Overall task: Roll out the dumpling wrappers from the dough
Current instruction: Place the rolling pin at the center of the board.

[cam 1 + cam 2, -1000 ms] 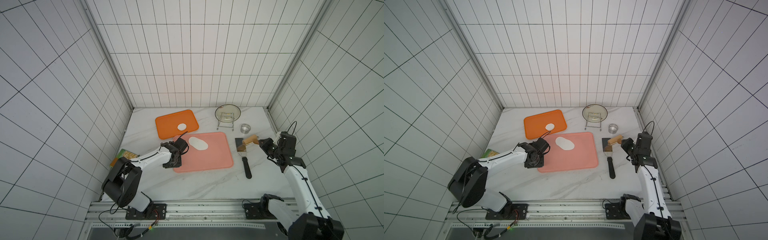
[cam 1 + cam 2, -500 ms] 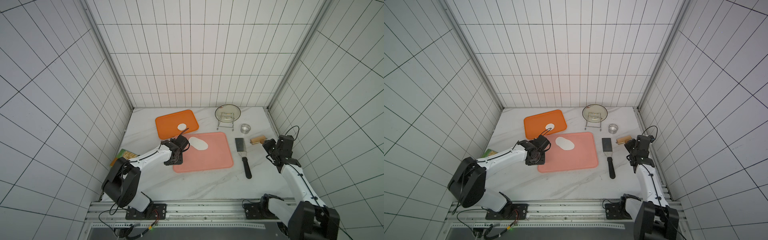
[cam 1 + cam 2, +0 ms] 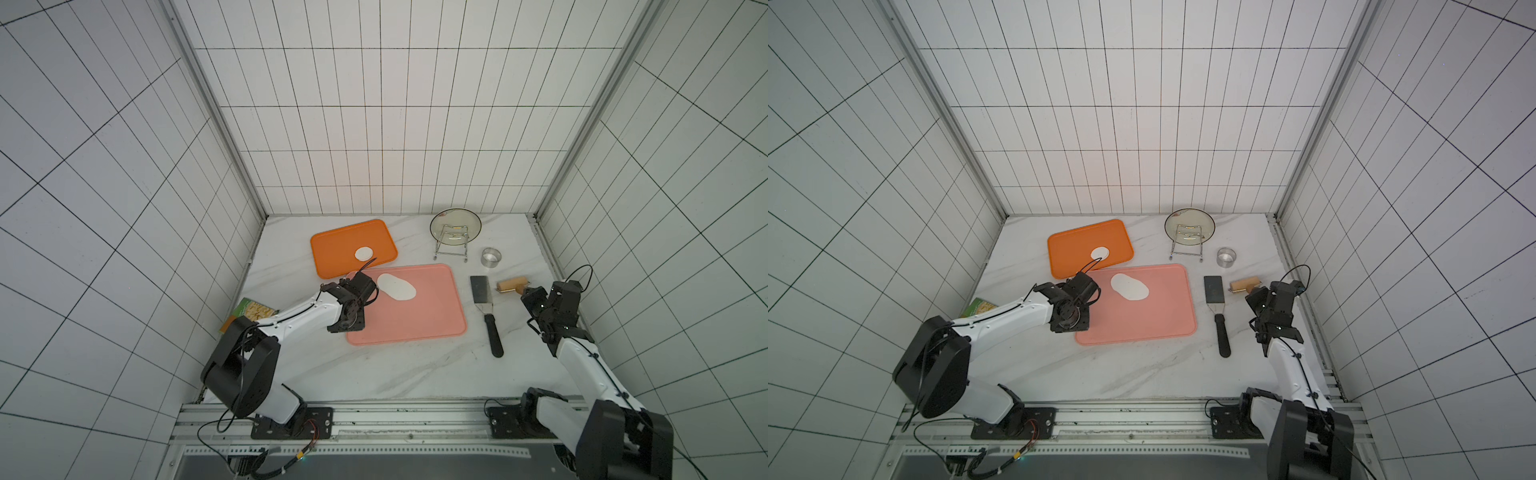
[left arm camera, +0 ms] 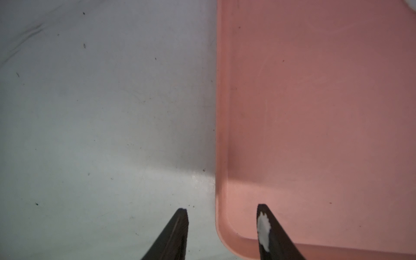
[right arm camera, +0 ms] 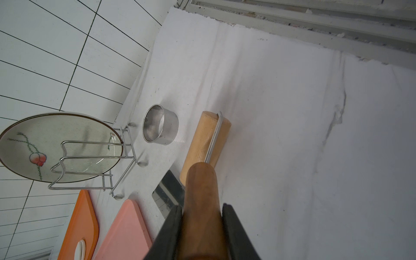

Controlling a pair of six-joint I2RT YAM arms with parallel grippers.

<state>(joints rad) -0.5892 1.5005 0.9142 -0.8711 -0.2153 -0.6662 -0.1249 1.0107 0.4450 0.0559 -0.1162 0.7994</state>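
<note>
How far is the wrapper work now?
Done: one round wrapper lies on the orange tray. In hand: the right gripper holds the roller by its handle, away from the pink tray. Left: the flattened dough there shows no cutout; the left gripper is open.

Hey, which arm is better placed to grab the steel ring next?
Probably right. The right gripper sits close to the steel ring, though it must first release the roller it grips. The left gripper is open, at the pink tray's opposite side.

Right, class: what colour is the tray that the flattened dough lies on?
Pink; the tray under the dough shows best in a top view.
</note>
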